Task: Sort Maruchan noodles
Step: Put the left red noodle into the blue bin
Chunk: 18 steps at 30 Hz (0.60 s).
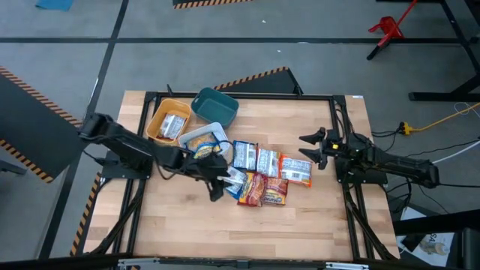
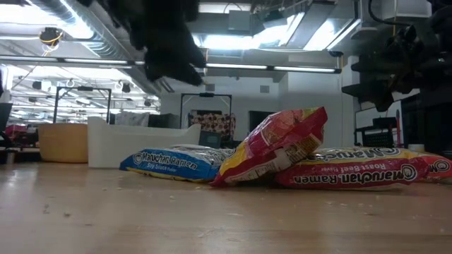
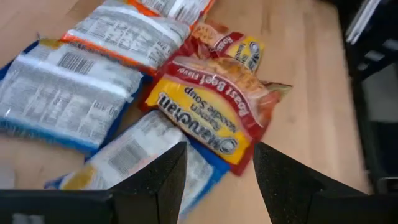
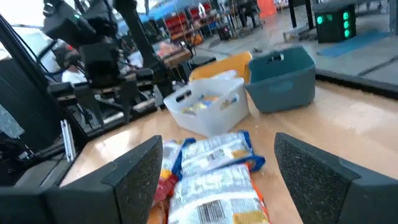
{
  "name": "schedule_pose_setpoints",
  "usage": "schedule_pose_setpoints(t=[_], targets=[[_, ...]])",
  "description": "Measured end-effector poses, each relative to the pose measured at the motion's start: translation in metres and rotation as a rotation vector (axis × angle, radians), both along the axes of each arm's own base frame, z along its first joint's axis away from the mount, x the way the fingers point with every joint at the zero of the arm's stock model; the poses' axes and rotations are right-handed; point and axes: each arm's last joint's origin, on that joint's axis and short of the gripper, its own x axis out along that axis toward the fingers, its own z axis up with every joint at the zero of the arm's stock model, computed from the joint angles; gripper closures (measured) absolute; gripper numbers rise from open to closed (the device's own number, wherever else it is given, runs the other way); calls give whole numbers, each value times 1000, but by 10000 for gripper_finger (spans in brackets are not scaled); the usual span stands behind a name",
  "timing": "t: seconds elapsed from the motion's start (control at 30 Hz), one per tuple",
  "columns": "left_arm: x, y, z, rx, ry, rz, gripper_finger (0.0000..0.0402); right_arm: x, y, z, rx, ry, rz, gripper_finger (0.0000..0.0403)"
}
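A light wooden table [image 1: 300,225] is seen carrying a cluster of Maruchan noodles [image 1: 262,174] at its middle, with yellow bin [image 1: 155,119], white bin [image 1: 218,130] and teal bin [image 1: 220,107] set beside them.

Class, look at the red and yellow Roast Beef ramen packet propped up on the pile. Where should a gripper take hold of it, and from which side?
Grip the raised upper edge of the Roast Beef ramen packet, coming from above. It leans tilted on a flatter red packet, so that crinkly edge stands clear of the table, probably giving the open left gripper above the pile room to close across it.
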Motion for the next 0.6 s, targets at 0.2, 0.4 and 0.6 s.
schedule_pose_setpoints(t=[0.2,0.4,0.6], targets=[[34,-11,-9,146,27,-102,223,2,0,-2,4,28,9,107],[58,-18,-11,341,29,-167,223,6,-1,-9,-5,104,16,107],[71,-3,-6,390,-9,-166,223,9,-1,-14,13,165,36,107]])
